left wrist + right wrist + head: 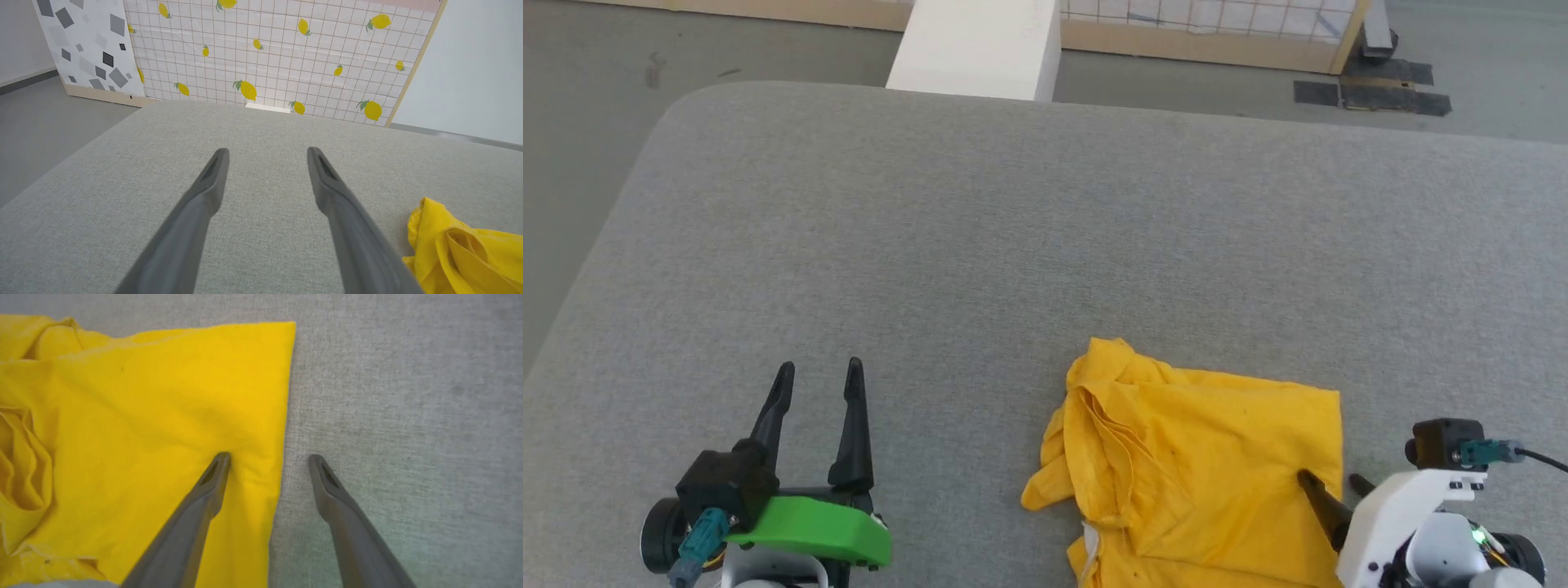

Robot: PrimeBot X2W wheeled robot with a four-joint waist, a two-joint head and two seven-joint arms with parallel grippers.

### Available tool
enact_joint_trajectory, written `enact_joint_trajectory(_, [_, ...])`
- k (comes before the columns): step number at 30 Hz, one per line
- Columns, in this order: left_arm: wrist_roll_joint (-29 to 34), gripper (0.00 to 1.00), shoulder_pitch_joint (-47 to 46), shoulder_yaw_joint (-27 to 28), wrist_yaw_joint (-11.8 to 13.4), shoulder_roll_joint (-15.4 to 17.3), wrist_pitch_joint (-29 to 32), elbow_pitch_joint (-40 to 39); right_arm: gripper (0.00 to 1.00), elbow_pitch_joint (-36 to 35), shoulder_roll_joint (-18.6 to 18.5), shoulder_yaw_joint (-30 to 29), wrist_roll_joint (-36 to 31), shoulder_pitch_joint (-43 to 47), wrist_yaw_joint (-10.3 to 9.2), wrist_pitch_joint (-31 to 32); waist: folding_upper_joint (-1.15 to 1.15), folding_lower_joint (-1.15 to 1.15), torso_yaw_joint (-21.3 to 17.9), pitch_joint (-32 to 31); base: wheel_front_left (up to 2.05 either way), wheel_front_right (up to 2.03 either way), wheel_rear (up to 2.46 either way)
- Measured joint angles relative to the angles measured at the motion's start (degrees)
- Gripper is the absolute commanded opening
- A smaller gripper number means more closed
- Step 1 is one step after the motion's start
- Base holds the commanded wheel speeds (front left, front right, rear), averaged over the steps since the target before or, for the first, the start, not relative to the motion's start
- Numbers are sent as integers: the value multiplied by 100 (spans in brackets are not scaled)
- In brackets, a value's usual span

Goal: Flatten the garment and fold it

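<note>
At the lower left of the head view, the left gripper (819, 367) hangs over the grey fabric-covered surface (1013, 245). It is released, its two dark fingers spread wide with nothing between them. In its own wrist view the fingers point across bare grey cloth toward a lemon-patterned panel (265, 53) standing beyond the far edge. A panel of grey shapes (81, 41) stands at that view's left.

Further right, a white block (980, 45) stands past the surface's far edge. Nearer the robot and right of centre, the garment (1201, 457) lies on the surface, well apart from the left gripper. It is a bright yellow heap. Its left side is bunched into folds and ridges, while its right part lies flatter and ends in a straight edge and a square far corner.

The right gripper (269, 456) straddles that straight edge, also released and grasping nothing. One finger is over the yellow cloth, and its tip seems to dimple the fabric, though contact is hard to confirm. The other finger is over bare grey surface just beside the edge.

At the far upper right, black tape patches (1388, 94) lie on the floor.
</note>
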Motion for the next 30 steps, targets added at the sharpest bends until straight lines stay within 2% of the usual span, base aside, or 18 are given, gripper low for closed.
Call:
enact_joint_trajectory(1, [1, 100, 0, -3, 0, 4, 5, -1, 36, 99, 0, 23, 43, -60, -1, -38, 0, 0, 17, -9, 0, 0, 0])
enact_joint_trajectory(2, [1, 100, 0, -10, 1, 11, 10, -1, 15, 198, -9, 62, 105, -125, -1, -76, 0, 0, 34, -22, 0, 0, 0])
enact_joint_trajectory(3, [1, 100, 0, -14, 8, 14, 34, -4, 0, 278, -22, 101, 174, -174, -1, -103, 0, 0, 48, -36, 0, 0, 0])
enact_joint_trajectory(12, [36, 100, -1, -69, 100, 16, 54, -111, 0, 376, 2, 274, 286, -269, -1, -169, 0, 0, -23, -177, 0, 0, 0])
enact_joint_trajectory(18, [57, 100, 0, -92, 151, 42, 107, -183, 0, 120, -5, 145, -110, -460, -1, -23, 0, 0, -285, -240, 0, 0, 0])
enact_joint_trajectory(21, [59, 100, 2, -97, 170, 63, 125, -211, 0, 7, -171, 69, -247, -614, -1, 113, 0, 0, -463, -255, 0, 0, 0])
enact_joint_trajectory(30, [171, 100, -47, -67, 210, 201, 250, -399, 0, -126, -1036, 57, -428, -1267, -1, 446, 0, 0, -1095, -146, 0, 0, 0])
